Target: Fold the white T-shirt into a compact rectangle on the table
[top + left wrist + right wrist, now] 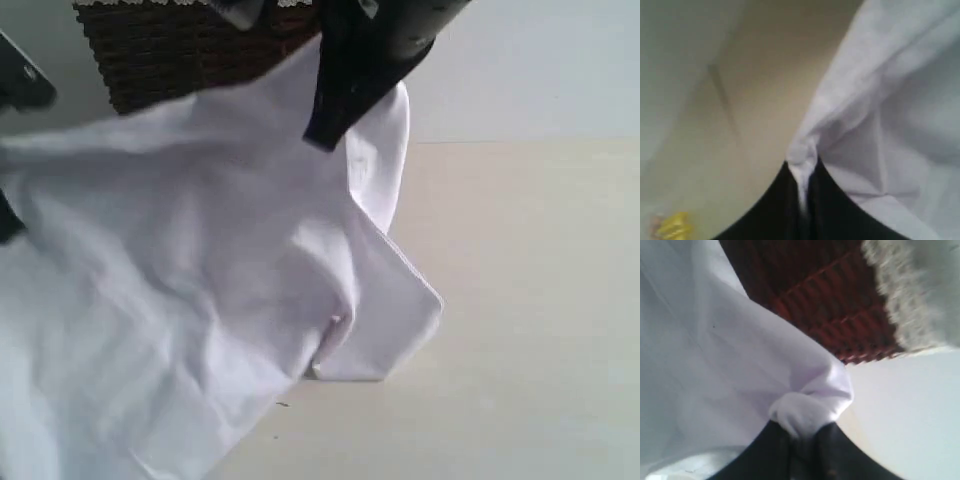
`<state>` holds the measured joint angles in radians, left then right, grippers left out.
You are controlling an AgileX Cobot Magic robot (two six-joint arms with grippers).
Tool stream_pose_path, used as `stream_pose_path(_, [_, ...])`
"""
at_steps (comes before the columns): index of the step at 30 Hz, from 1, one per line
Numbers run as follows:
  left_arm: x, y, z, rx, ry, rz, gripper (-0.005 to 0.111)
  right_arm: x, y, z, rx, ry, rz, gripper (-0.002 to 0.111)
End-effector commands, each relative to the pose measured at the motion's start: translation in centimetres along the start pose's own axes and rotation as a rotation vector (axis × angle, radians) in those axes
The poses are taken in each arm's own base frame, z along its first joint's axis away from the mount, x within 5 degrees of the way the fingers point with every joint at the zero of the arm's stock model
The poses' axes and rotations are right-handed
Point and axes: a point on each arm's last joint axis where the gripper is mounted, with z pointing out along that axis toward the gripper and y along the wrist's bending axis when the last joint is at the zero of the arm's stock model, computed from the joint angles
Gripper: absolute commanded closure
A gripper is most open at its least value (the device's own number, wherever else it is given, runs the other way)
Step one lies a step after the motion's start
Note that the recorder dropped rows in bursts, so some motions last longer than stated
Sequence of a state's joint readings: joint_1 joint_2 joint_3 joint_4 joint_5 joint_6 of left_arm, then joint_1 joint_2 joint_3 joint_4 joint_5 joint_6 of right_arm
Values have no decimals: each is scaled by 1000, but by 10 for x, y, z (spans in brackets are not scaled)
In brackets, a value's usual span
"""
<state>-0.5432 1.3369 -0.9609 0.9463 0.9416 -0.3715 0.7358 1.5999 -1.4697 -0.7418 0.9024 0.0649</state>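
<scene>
The white T-shirt (190, 270) hangs lifted above the table (520, 300), stretched between both grippers and draping toward the front left. My right gripper (325, 125) at the top centre is shut on a bunched fold of the white T-shirt (807, 412). The left gripper (802, 175) pinches a thin edge of the white T-shirt (880, 100); in the exterior view only a dark part of the left arm (8, 222) shows at the left edge. The lettering and collar are hidden. A sleeve corner (395, 320) hangs at the right.
A dark brown wicker basket (180, 50) with a white lace rim (910, 295) stands at the back, right behind the lifted cloth. A small yellow object (672, 225) lies on the table in the left wrist view. The pale table stretches to the right.
</scene>
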Motion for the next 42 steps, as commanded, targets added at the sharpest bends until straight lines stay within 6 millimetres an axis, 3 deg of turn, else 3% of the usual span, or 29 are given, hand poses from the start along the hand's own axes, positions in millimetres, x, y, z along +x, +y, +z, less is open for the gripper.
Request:
stream_pose_path(1, [-5,89,-53,-227,-302,-293,107,-16,-28,-31,116,-280,95,108])
stream_pose_path(2, [1,114,-69,-238,-412,-416,107,-21,-32,-38,135,-357,114,108])
stream_pose_path(5, [8,141,-99,-248,-642,-516,107,-32,-39,-47,187,-499,86,108])
stream_pose_path(8, [12,157,-142,-362,-877,-389,107,-46,-60,-69,272,-613,126,108])
stream_pose_path(10, [21,172,-161,-448,-871,-423,107,-48,-73,-86,291,-651,175,108])
stream_pose_path(13, [36,176,-180,-476,-901,-463,107,-46,-76,-96,264,-672,183,108])
stream_pose_path(14, [49,172,-192,-459,-940,-500,107,-43,-75,-100,227,-663,178,108])
stream_pose_path(16, [64,160,-199,-391,-977,-527,107,-38,-71,-104,147,-630,159,108])
stream_pose_path(18, [86,129,-190,-275,-962,-477,107,-30,-60,-102,38,-530,37,108])
stream_pose_path(21, [121,79,-170,-24,-902,-473,107,-14,-31,-104,-275,-392,-127,108])
stream_pose_path(22, [130,73,-172,14,-908,-471,107,-10,-26,-105,-330,-358,-158,108])
stream_pose_path(24, [149,61,-170,87,-825,-444,107,-3,-19,-108,-429,-305,-187,108])
stream_pose_path(27, [186,31,-166,295,-537,-260,107,4,-5,-115,-610,-262,-235,108])
stream_pose_path(31, [188,5,-176,578,-531,-81,107,1,3,-122,-722,-299,-209,108])
stream_pose_path(36, [187,2,-179,616,-555,-73,103,12,18,-111,-776,-241,-213,108])
stream_pose_path(38, [187,2,-179,622,-555,-74,87,16,27,-100,-798,-194,-223,108])
stream_pose_path(39, [186,0,-181,662,-560,-106,71,17,30,-97,-812,-183,-222,108])
stream_pose_path(42, [185,-2,-184,706,-568,-135,46,17,33,-99,-846,-190,-191,106])
